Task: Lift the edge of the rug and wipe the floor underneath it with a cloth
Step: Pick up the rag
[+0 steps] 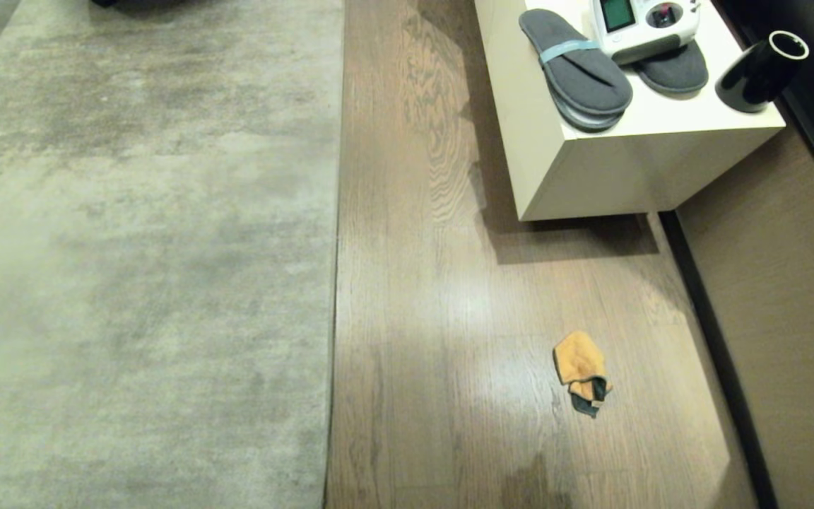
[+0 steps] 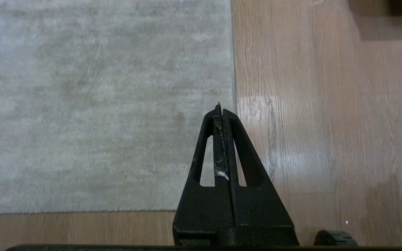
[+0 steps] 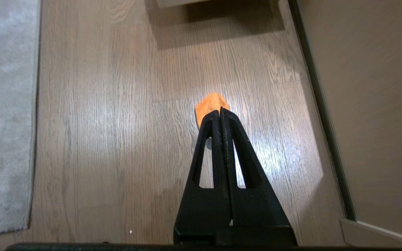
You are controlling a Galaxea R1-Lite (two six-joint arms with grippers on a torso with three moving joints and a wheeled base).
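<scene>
I see the small soft orange-tan cloth (image 1: 579, 367) lying crumpled on the light brown wood-grain floor (image 1: 442, 297), well apart from the grey-beige rug edge (image 1: 335, 283), and while my left gripper (image 2: 221, 108) and right gripper (image 3: 220, 112) are both pressed together and empty, I judge this light, limp rag is best pinched at its raised fold.

rug (image 1: 138, 247): grey-beige, mottled darker patches
floor (image 1: 442, 297): light brown wood grain, dark lines, pale sheen
cloth (image 1: 579, 364): orange-tan, dark teal trim at one end
slippers (image 1: 576, 67): dark grey, pale blue band
cabinet (image 1: 605, 170): cream
cup (image 1: 760, 71): glossy black
left gripper (image 2: 219, 108): black, white fluff
right gripper (image 3: 221, 111): black
</scene>
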